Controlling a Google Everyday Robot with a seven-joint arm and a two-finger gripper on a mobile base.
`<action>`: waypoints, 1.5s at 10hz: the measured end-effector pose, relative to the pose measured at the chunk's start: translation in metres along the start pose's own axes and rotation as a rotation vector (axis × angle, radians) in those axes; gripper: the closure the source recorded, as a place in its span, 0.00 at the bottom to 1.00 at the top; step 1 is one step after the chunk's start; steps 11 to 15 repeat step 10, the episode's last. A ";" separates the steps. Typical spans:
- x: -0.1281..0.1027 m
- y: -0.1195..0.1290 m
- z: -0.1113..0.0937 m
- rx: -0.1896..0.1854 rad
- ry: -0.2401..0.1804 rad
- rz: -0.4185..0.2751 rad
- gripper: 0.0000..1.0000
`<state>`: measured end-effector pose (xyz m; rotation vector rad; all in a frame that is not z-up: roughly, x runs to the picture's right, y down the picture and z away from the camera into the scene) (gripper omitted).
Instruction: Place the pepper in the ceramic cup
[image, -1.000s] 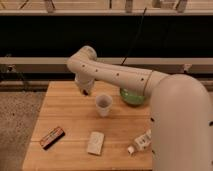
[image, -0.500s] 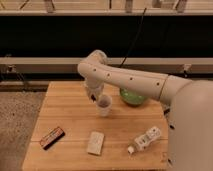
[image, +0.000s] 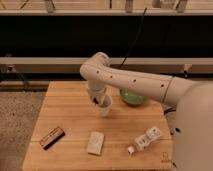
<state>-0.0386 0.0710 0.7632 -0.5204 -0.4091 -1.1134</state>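
Note:
The ceramic cup (image: 105, 108) is small, pale and tapered, and stands upright near the middle of the wooden table (image: 70, 110). My gripper (image: 98, 101) hangs from the white arm right over the cup's left rim, with its dark tip at the cup's mouth. The pepper does not show; I cannot tell whether it is in the gripper or in the cup.
A green bowl (image: 132, 98) sits just right of the cup, behind the arm. A flat brown-black bar (image: 52, 137) lies at the front left, a white packet (image: 95, 142) at the front middle, and a white bottle (image: 144, 140) lies on its side at the front right.
The arm has swung to the right and the gripper has moved across from beside the cup to over its rim. The cup and the other things have stayed put.

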 end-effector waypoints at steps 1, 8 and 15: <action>-0.001 0.004 -0.002 -0.004 0.000 0.008 0.36; 0.001 0.014 -0.006 -0.012 0.004 0.042 0.34; 0.024 0.017 -0.005 -0.013 0.016 0.061 0.54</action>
